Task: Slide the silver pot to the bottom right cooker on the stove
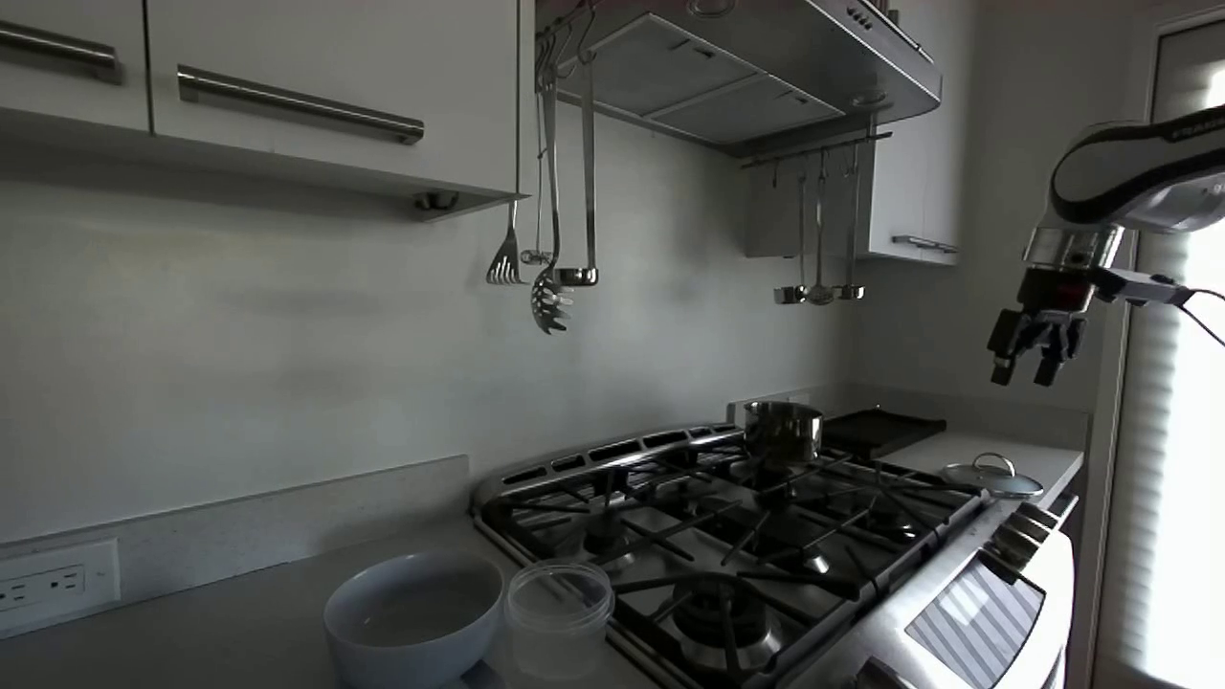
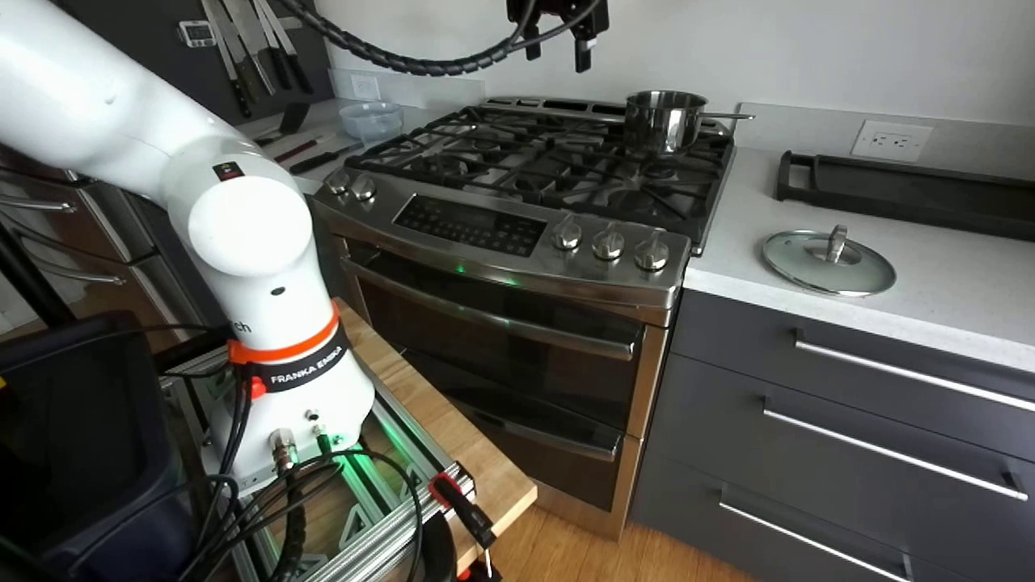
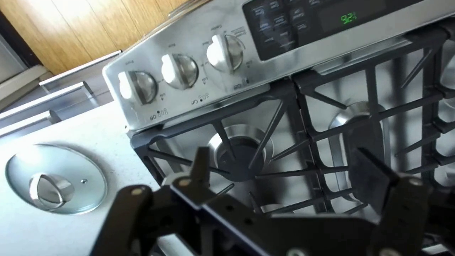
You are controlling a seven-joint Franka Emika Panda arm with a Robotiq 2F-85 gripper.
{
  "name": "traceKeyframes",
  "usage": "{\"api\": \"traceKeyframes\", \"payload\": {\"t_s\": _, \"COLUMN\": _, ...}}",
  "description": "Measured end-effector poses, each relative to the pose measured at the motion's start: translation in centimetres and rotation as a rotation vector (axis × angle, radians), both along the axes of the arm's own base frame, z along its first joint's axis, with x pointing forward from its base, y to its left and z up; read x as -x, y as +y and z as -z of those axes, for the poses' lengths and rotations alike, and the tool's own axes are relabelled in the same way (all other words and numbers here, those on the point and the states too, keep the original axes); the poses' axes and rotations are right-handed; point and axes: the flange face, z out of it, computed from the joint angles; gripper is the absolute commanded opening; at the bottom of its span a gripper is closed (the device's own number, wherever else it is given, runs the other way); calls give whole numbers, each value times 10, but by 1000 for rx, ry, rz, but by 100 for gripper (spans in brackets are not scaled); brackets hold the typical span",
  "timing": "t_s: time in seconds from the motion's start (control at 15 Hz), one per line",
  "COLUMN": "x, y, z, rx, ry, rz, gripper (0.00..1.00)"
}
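The silver pot [image 1: 783, 435] stands upright on the back right burner, and its handle points right in an exterior view [image 2: 659, 128]. The stove [image 2: 485, 217] has black grates over several burners. The bottom right cooker [image 2: 635, 200] has nothing on it; its round burner also shows in the wrist view [image 3: 241, 156], between the fingers. My gripper [image 1: 1024, 376] is open and empty, pointing down, well above the stove and apart from the pot. It also shows at the top of an exterior view [image 2: 559, 61] and in the wrist view [image 3: 284, 154]. The wrist view does not clearly show the pot.
A glass lid [image 2: 829, 263] lies on the counter right of the stove, with a black tray [image 2: 914, 190] behind it. A pale bowl [image 1: 413, 622] and a clear tub [image 1: 560, 622] stand beside the stove's other side. A range hood [image 1: 766, 77] and hanging utensils [image 1: 550, 297] are overhead.
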Motion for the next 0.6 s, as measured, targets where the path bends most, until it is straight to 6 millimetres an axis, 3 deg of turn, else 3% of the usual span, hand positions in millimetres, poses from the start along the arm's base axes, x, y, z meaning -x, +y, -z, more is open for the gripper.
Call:
{"api": "traceKeyframes", "payload": {"t_s": 0.33, "x": -55, "y": -31, "z": 11, "rx": 27, "ry": -7, "rz": -127, "gripper": 100}}
{"api": "traceKeyframes", "payload": {"t_s": 0.6, "x": -68, "y": -33, "z": 14, "rx": 34, "ry": 2, "rz": -136, "gripper": 100}}
